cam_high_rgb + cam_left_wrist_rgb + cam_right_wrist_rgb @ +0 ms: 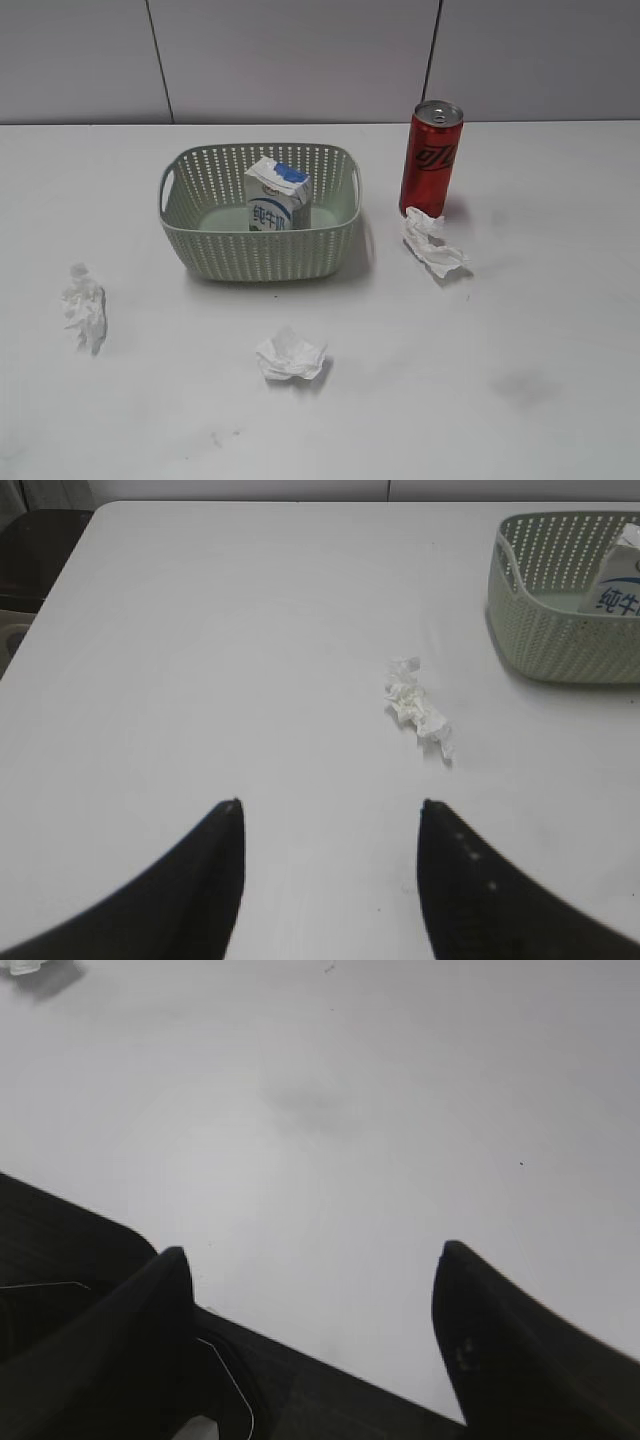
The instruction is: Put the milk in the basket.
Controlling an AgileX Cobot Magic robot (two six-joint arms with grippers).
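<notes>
The milk stands inside the basket, leaning slightly, blue gabled top uppermost. The basket rests on the white table, toward its rear centre. A red soda can stands upright just right of the basket, apart from it. Three crumpled tissues lie on the table: one at the foot of the can, one in front of the basket, one to the left. The left pincer hovers over bare table, partly open and holding nothing. The right pincer is wide and likewise unloaded, near the table edge.
</notes>
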